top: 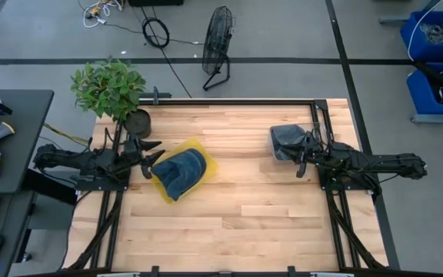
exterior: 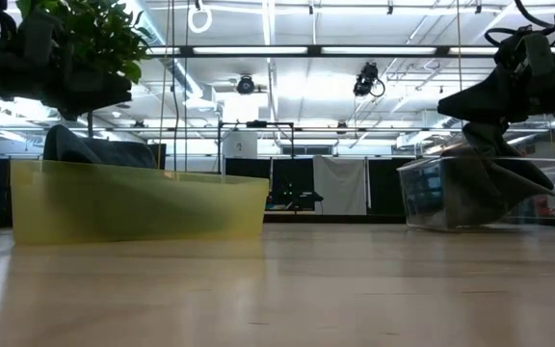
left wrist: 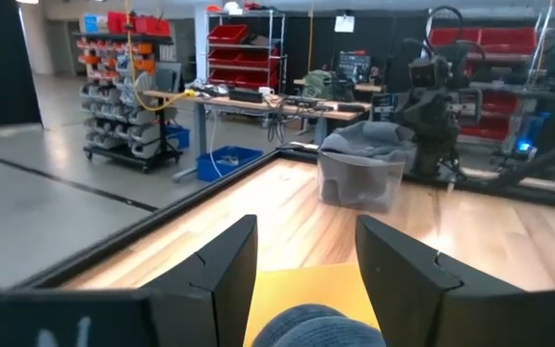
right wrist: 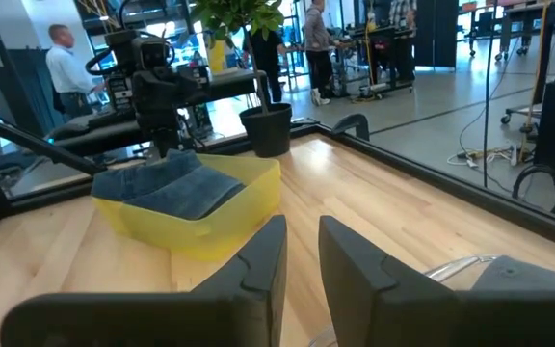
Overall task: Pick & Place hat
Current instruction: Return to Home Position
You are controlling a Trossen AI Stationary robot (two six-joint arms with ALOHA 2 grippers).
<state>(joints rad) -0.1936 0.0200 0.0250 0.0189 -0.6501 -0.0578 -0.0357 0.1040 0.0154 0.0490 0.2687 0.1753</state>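
A blue denim hat [top: 183, 171] lies in a yellow bin [top: 202, 154] on the left half of the table. My left gripper [top: 146, 160] hovers just left of that bin, open, holding nothing; in its wrist view its gripper [left wrist: 306, 260] stands over the hat's crown [left wrist: 316, 326]. A grey hat [top: 287, 141] heaps out of a clear bin [left wrist: 359, 188] on the right half. My right gripper [top: 300, 163] sits at that bin's right side, pointing toward the table's left. Its fingers [right wrist: 258, 270] stand a narrow gap apart around nothing.
A potted plant [top: 112, 91] stands at the table's far-left corner, close behind my left arm. Bare wood [top: 244, 200] lies between the two bins and toward the near edge. A metal frame [top: 237, 100] borders the table. People [right wrist: 66, 67] stand in the room beyond.
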